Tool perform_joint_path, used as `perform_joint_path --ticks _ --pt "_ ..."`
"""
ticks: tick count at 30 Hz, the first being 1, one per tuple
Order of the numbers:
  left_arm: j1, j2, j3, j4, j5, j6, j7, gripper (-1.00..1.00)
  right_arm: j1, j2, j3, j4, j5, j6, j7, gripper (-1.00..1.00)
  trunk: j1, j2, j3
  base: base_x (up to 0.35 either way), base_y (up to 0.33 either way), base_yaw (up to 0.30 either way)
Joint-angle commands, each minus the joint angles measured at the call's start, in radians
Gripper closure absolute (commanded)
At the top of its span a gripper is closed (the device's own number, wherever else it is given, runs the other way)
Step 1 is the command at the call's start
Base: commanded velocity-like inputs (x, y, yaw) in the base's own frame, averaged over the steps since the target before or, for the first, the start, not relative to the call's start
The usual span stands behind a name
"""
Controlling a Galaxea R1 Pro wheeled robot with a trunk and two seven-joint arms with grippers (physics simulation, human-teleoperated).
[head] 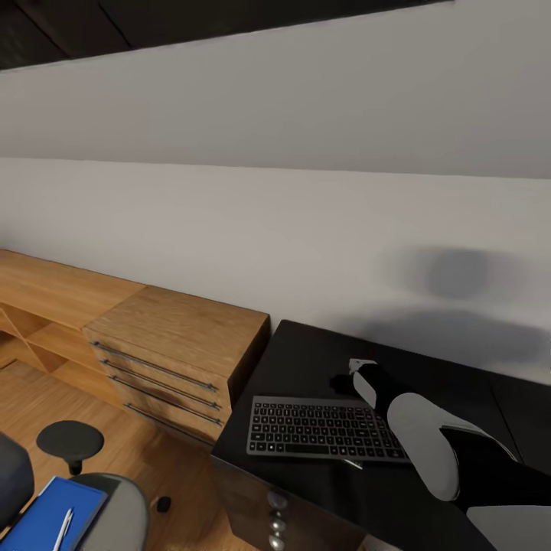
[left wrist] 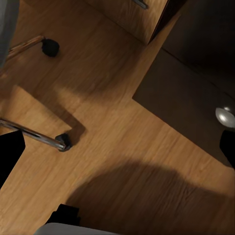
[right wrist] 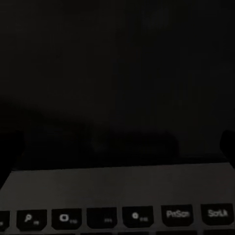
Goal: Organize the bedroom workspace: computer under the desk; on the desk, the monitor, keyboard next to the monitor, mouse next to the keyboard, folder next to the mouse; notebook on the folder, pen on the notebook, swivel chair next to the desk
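The dark grey keyboard (head: 325, 429) lies flat on the black desk (head: 306, 360), near its front edge; its top key row (right wrist: 117, 215) fills the near part of the right wrist view. My right gripper (head: 346, 380) hovers open just past the keyboard's far edge, one fingertip (right wrist: 228, 142) dark at the side. The grey swivel chair (head: 126, 509) stands at the lower left with the blue folder (head: 46, 516) on its seat and the white pen (head: 63, 528) lying on the folder. My left gripper (left wrist: 117, 152) is open over the wooden floor, near the chair's chrome legs (left wrist: 34, 133).
A light wooden drawer unit (head: 176, 344) stands against the wall, left of the desk. Silver knobs (head: 277, 501) (left wrist: 224, 116) mark the desk's drawers. A small black thing (head: 163, 503) sits on the floor between chair and desk. Chair casters (left wrist: 50, 47) rest on the floor.
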Motion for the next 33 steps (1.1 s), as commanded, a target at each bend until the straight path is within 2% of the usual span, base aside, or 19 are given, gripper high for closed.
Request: perform_joint_path --ticks 1,33 --pt "-0.001 0.001 -0.008 0.000 0.003 -0.004 0.009 -1.00 0.000 0.001 -0.008 -0.002 0.007 0.006 -0.002 -1.00 0.000 -0.001 -0.001 -0.075 0.000 0.000" --pt "-0.001 0.002 -0.008 0.000 0.002 -0.003 0.009 -1.00 0.000 0.003 -0.008 -0.001 0.007 0.002 -0.002 -1.00 0.000 -0.001 -0.001 -0.045 0.000 0.000"
